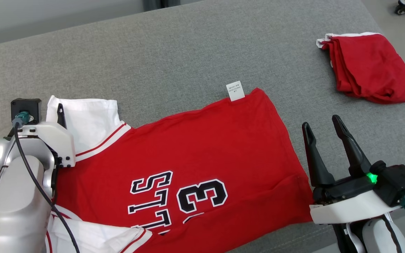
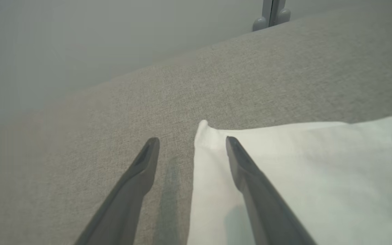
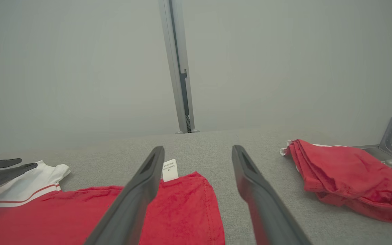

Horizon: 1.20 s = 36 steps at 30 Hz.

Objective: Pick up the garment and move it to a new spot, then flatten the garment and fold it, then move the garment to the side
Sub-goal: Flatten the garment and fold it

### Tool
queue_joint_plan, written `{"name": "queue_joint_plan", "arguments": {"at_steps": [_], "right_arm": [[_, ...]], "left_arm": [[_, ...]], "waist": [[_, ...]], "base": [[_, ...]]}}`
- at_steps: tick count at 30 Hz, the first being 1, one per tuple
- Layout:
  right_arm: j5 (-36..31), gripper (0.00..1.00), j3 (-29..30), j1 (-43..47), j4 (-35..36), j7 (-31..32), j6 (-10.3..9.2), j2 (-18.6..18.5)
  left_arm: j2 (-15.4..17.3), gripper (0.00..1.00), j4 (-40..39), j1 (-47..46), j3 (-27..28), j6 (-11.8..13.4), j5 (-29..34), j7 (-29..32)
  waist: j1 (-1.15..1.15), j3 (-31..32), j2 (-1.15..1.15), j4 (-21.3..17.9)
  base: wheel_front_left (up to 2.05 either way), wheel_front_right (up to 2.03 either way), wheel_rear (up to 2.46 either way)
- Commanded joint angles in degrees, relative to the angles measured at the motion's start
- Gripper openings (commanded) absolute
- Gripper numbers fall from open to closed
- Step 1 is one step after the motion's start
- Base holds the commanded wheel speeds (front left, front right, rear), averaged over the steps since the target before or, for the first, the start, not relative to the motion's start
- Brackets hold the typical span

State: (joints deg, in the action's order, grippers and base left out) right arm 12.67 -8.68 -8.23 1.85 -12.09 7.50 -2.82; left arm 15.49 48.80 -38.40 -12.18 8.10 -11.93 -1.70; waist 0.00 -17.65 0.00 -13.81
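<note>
- Garment (image 1: pixel 202 147) lay spread along the near edge of the bench (image 1: pixel 188 52).
- Left gripper (image 2: pixel 192 143) stood wide, straddling the edge of the white sleeve (image 2: pixel 301 177); right gripper (image 1: pixel 321 123) wide beside the hem (image 1: pixel 285 147) — both empty.
- Judged best: pinch sleeve low, fold inward.

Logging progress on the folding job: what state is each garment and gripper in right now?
red jersey: spread out, print side up, creased near the hem.
white sleeve: lying flat on the grey surface.
care tag: sticking out past the side edge.
folded red garment: folded, set apart at the far right.
left gripper: open, over the sleeve's corner.
right gripper: open, beside the jersey's hem, holding nothing.
</note>
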Motion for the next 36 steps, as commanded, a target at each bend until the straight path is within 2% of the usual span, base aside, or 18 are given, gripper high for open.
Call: {"name": "queue_joint_plan", "arguments": {"at_steps": [1, 7, 19, 20, 21, 23, 31, 36], "right_arm": [[0.4, 1.00, -0.1, -0.5, -0.1, -0.4, -0.02, -0.2], [0.4, 1.00, -0.1, -0.8, -0.7, -0.6, -0.02, -0.2], [0.3, 1.00, -0.3, -1.5, -1.2, -0.6, -0.02, -0.2], [0.3, 1.00, -0.2, -1.7, -1.3, -0.7, -0.02, -0.2], [0.4, 1.00, -0.1, -1.8, -1.4, -0.7, -0.02, -0.2], [0.4, 1.00, 0.0, -1.7, -1.6, -0.8, -0.02, -0.2], [0.5, 1.00, 2.2, -2.2, -3.3, -0.6, -0.02, -0.2], [-0.1, 1.00, 5.2, -5.7, -7.7, 3.2, -0.02, -0.2]], "left_arm": [[0.5, 1.00, 1.0, -1.1, -0.1, -0.4, 0.3, 0.1], [1.4, 1.00, 6.6, -4.3, -1.2, -2.4, 0.5, 0.0], [1.1, 1.00, 13.5, -8.7, -2.4, -5.2, -0.6, -2.6], [1.0, 0.93, 13.9, -9.1, -2.5, -5.5, -0.7, -2.7], [0.8, 0.46, 14.4, -9.3, -2.5, -5.9, -1.0, -2.7], [0.6, 0.00, 15.3, -10.0, -2.5, -6.2, -1.3, -3.1], [-1.7, 0.00, 15.4, -11.0, -3.0, -7.1, -2.1, -9.3], [-4.4, 0.00, 11.8, -7.8, -3.6, -9.7, -3.0, -12.8]], "waist": [[0.00, -0.3, 0.00, -0.3], [0.00, -0.7, 0.00, -1.0], [0.00, -2.2, 0.00, -1.7], [0.00, -2.4, 0.00, -1.7], [0.00, -2.5, 0.00, -1.6], [0.00, -2.5, 0.00, -1.5], [0.00, -1.1, 0.00, 1.7], [0.00, 1.2, 0.00, 6.3]], "base": [[0.00, 0.00, 0.00], [0.00, 0.00, 0.00], [0.00, 0.00, 0.00], [0.00, 0.00, 0.00], [0.00, 0.00, 0.00], [0.00, 0.00, 0.00], [0.00, 0.00, 0.00], [0.00, 0.00, 0.00]]}}
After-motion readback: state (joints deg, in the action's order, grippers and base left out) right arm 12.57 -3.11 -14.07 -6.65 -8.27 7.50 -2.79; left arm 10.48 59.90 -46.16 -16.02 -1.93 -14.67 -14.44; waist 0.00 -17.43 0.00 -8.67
